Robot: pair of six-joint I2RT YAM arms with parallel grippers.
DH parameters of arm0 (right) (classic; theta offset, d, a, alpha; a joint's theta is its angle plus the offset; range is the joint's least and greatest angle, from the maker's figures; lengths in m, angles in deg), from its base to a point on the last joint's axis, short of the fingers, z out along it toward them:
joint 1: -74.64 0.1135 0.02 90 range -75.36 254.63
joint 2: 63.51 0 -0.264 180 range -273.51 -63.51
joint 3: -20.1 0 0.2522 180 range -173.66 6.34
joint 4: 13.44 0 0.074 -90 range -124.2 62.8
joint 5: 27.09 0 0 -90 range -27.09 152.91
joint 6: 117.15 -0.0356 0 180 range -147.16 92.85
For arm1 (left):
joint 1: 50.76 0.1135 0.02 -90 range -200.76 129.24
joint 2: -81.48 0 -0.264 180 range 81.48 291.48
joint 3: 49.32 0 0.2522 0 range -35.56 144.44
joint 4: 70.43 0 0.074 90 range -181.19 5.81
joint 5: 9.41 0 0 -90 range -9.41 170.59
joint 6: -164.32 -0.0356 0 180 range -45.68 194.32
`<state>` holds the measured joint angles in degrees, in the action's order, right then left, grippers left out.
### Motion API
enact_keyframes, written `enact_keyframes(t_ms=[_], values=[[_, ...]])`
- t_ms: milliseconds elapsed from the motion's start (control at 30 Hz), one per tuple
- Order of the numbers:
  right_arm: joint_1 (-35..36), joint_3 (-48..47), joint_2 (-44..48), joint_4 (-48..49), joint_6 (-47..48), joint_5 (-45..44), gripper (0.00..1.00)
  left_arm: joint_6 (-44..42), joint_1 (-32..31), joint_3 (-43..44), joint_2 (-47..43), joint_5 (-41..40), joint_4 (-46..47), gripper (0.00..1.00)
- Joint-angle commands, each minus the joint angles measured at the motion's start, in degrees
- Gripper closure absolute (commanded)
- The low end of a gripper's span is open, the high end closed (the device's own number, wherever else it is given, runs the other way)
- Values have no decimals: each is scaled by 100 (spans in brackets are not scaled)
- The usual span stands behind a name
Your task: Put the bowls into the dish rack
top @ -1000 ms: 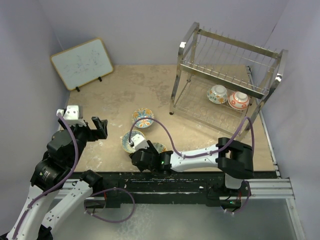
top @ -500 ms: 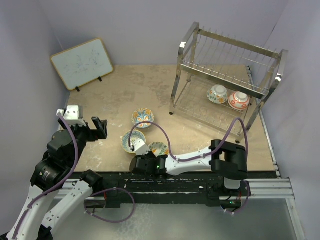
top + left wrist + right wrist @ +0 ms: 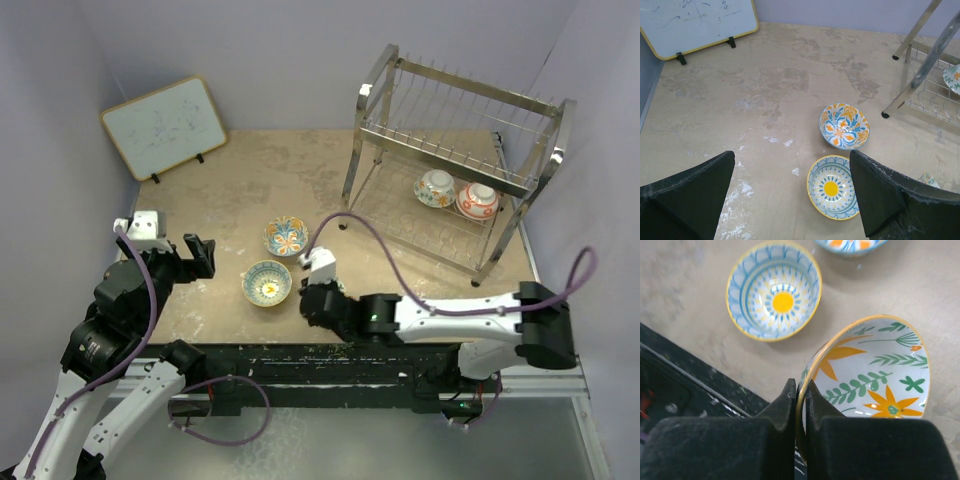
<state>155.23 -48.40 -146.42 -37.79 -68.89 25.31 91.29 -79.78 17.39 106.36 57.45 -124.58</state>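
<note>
Top view, left gripper (image 3: pixel 198 255): held above the table's (image 3: pixel 260 180) left side, fingers apart, nothing between them.
Top view, right gripper (image 3: pixel 318 298): low near the front edge, just right of the yellow-centred bowl (image 3: pixel 267 283); its jaws are hidden under the wrist from here.
Top view, loose bowls: the blue-and-orange bowl (image 3: pixel 286 236) sits upright just behind the yellow-centred one.
Top view, dish rack (image 3: pixel 455 120): far right, with two bowls (image 3: pixel 435 188) side by side on its lower tier.
Top view, whiteboard (image 3: pixel 163 125): propped at the far left.
Left wrist view: the pincer gapes wide and is empty; both loose bowls lie ahead, close together.
Right wrist view, pincer (image 3: pixel 800 387): clamped on the rim of the leaf-patterned bowl (image 3: pixel 875 375), one finger inside and one outside.
Right wrist view, held bowl: tilted, beside the yellow-centred bowl and not touching it.
</note>
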Motion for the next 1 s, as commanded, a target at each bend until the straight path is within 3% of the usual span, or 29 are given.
enact_keyframes(t_ms=[0, 233, 433, 967], values=[[-833, 625, 956, 1221, -44, 657, 100, 50, -25, 173, 85, 102, 279, 1], [-2314, 1637, 1700, 2832, -4, 2624, 100, -11, -25, 228, 171, 121, 329, 1], [-3110, 1712, 1550, 3384, -215, 3745, 100, 7, -26, 244, 194, 158, 359, 1], [-5479, 2168, 423, 6580, -1901, 6357, 100, -62, -30, 348, 154, 153, 290, 1]])
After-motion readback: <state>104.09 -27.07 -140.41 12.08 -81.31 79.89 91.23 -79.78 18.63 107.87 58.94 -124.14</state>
